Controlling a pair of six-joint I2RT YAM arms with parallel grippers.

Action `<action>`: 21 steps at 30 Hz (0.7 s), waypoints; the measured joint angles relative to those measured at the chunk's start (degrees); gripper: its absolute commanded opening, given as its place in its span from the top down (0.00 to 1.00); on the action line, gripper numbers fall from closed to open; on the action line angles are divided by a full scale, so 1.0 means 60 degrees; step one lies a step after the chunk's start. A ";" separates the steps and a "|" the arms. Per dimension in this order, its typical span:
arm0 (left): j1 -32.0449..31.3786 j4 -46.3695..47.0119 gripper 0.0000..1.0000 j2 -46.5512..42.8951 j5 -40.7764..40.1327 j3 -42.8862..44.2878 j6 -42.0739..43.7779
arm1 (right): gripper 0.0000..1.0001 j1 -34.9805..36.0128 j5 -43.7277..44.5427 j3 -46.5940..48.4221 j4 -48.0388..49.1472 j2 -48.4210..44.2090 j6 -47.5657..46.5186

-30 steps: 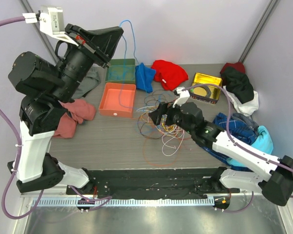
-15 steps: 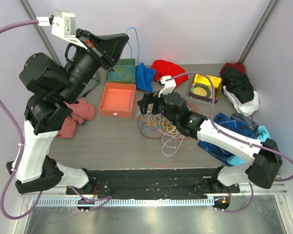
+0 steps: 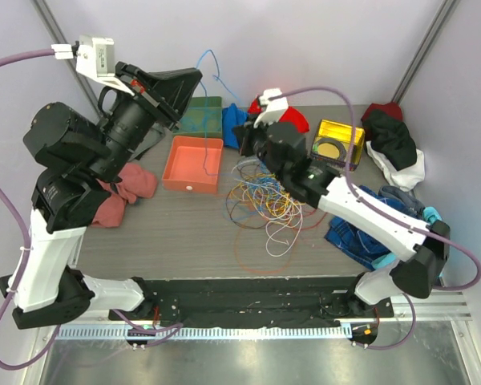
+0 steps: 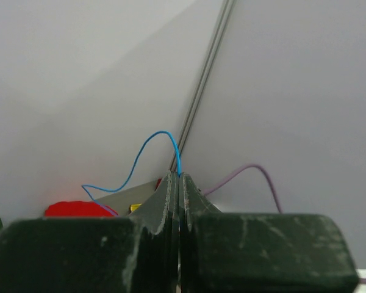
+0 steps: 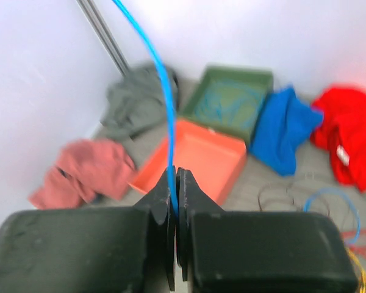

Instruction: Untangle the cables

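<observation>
Cables [image 3: 260,200] right of tray [image 3: 188,170]; tin [image 3: 341,128] seemingly behind cables.

Orange tray [image 3: 183,168], green tray [image 3: 212,119], yellow tin [image 3: 354,138]

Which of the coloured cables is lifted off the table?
The blue cable, pinched by the left gripper and the right gripper; the other cables lie heaped on the table.

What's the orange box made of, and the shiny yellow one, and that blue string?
The orange tray looks like plastic: matte, one even colour, rounded moulded edges. The yellow tin is probably metal, since it gleams gold and reflects light. The blue cable seems to be a thin wire in a smooth plastic coating; it bends in springy loops rather than hanging limp.
</observation>
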 measured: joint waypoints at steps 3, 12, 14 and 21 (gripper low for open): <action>0.0000 0.0160 1.00 -0.0189 -0.0080 -0.0277 0.0004 | 0.99 -0.0011 -0.0117 0.1242 -0.0164 -0.0357 -0.0244; 0.0000 0.0393 1.00 -0.0226 -0.0273 -0.0743 0.0040 | 0.99 -0.0018 -0.0342 0.1446 0.0084 -0.2546 -0.0342; 0.0000 0.0430 1.00 -0.0193 -0.0288 -0.0776 0.0040 | 0.99 -0.0022 -0.0382 0.0889 0.0051 -0.2812 -0.0306; 0.0000 0.0579 1.00 0.0044 -0.0437 -0.0980 0.0076 | 0.24 -0.0022 -0.0732 -0.1096 -0.0463 -0.2809 0.0255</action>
